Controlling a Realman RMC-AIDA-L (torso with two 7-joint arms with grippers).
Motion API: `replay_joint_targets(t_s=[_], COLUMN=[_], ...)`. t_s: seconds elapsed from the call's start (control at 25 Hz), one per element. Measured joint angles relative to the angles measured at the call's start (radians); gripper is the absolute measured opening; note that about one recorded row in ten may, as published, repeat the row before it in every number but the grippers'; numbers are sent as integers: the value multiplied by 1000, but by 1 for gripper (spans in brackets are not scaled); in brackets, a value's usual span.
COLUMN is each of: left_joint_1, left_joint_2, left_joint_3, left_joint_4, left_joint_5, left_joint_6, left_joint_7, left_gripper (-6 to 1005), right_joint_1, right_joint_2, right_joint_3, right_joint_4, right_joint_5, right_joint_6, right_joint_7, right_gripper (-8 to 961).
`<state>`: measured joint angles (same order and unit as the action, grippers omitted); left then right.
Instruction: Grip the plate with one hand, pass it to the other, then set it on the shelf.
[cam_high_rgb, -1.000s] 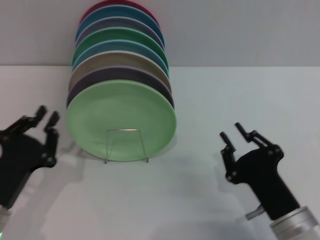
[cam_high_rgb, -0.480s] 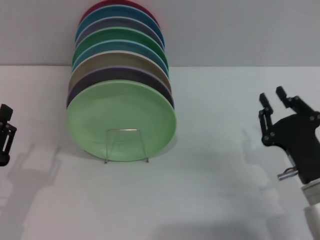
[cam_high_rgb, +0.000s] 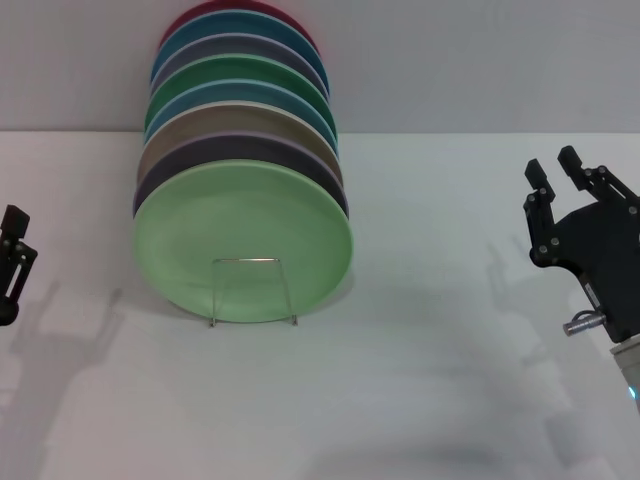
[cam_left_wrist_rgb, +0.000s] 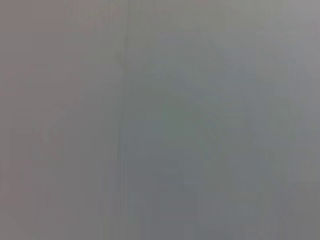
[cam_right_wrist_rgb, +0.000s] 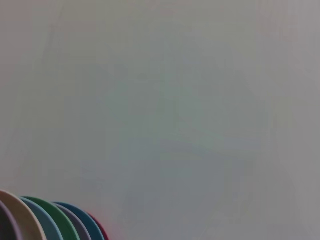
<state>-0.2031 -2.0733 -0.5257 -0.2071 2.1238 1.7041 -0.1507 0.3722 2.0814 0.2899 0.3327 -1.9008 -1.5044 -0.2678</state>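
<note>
plate (cam_high_rgb: 243, 240) stands on shelf (cam_high_rgb: 252, 291), well apart from both empty hands: right hand (cam_high_rgb: 559, 177) released, left hand (cam_high_rgb: 12, 245) state unreadable. risk: narrow shelf lets plate tip.

Row of coloured plates (cam_high_rgb: 240, 90) on white table (cam_high_rgb: 430, 350)

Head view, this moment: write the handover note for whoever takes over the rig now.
Left gripper: at the far left edge of the table, only partly in view, holding nothing that shows.
Right gripper: open and empty, raised at the far right, well clear of the plates.
The light mint-green plate stands on edge at the front of the row of plates, behind the wire rack's front loop.
Done: the plate appears to be set on the rack, with neither gripper touching it.
Left: nothing obvious; just check that the plate sits steady.
</note>
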Motion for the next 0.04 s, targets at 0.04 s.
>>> replay_joint_targets(t_s=[0.04], left_joint_1=[0], left_joint_2=[1], left_joint_3=[-6], left_joint_4=[0], left_joint_5=[0], left_joint_6=[0], left_joint_7=[-1], left_gripper=[757], right_joint_1=[1], right_joint_2=[0], right_joint_3=[0], right_joint_4=[0], right_joint_5=[0], right_joint_6=[0], right_joint_7=[0], right_gripper=[282])
